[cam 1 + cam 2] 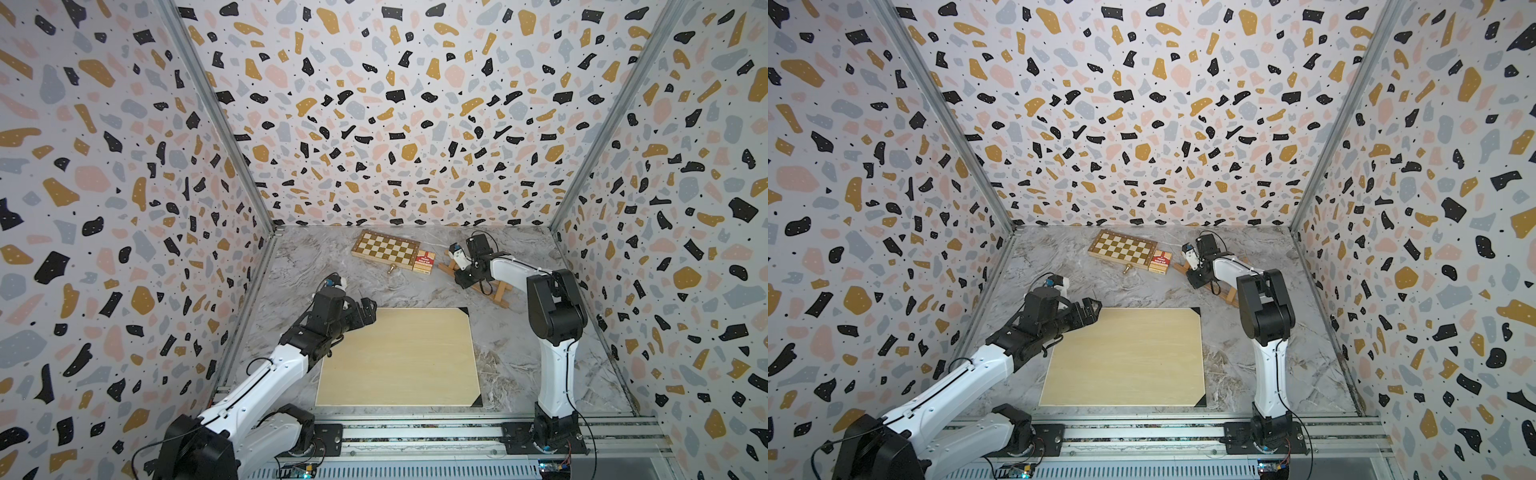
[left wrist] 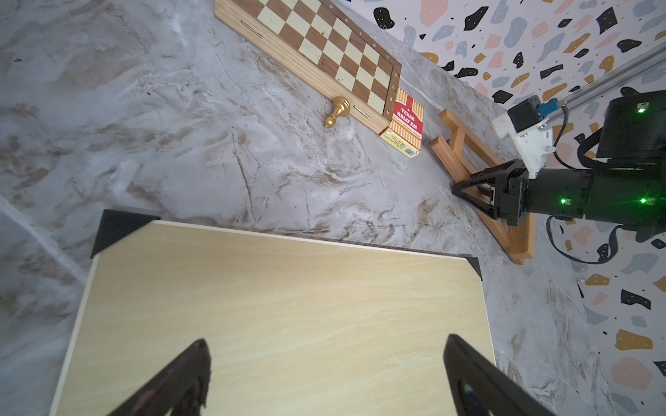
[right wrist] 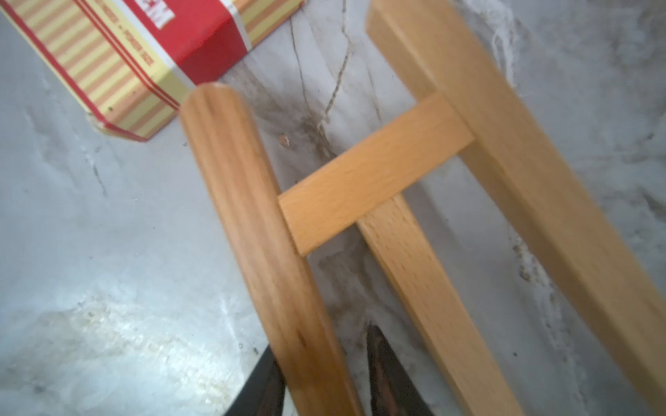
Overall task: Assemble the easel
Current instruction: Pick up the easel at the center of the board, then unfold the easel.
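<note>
The honey-brown easel (image 1: 500,296) lies flat on the marbled tabletop (image 1: 332,270) at about one o'clock. A red card box (image 1: 424,264) sits just at its nine o'clock. The right claw (image 3: 320,338) straddles one easel slat; whether it grips cannot be told. The left claw (image 2: 324,374) hangs released over a pale board (image 1: 399,357).
</note>
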Tool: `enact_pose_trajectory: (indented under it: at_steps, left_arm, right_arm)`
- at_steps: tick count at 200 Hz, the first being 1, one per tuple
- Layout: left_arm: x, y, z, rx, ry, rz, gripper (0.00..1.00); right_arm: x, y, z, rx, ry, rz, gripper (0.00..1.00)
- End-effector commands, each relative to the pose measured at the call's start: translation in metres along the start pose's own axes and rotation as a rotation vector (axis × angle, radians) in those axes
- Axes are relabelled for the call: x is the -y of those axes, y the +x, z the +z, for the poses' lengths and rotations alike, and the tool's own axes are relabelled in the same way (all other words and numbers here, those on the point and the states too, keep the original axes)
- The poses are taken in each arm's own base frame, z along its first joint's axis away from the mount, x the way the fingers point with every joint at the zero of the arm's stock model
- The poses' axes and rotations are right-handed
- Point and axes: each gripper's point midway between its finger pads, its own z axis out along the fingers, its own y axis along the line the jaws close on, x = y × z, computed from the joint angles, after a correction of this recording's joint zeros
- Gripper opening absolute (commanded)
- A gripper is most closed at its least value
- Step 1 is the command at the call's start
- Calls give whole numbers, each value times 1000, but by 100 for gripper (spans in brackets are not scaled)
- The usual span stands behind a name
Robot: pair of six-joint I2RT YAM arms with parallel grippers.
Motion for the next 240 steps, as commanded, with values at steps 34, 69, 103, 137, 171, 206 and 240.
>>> enact_pose_trajectory:
  at_steps: [34, 69, 103, 137, 171, 206, 240]
  left_arm:
    - [13, -19, -3, 57, 29, 11, 99]
    - [15, -20, -4, 57, 36, 12, 99]
    - [19, -24, -8, 66, 49, 14, 99]
    - [29, -31, -15, 85, 83, 33, 99]
    - [46, -37, -25, 118, 153, 82, 99]
    - [74, -31, -38, 148, 258, 127, 99]
    - [103, -17, -47, 174, 332, 170, 99]
  right_arm:
    - [8, -24, -28, 63, 33, -7, 25]
    - [14, -36, -51, 135, 60, 17, 14]
    - [12, -52, -83, 253, 60, 67, 3]
    - [3, -70, -132, 386, 25, 132, 0]
    - [-32, -78, -199, 550, -122, 217, 0]
    - [-77, -67, -264, 661, -315, 252, 0]
    - [-122, -47, -320, 757, -519, 236, 0]
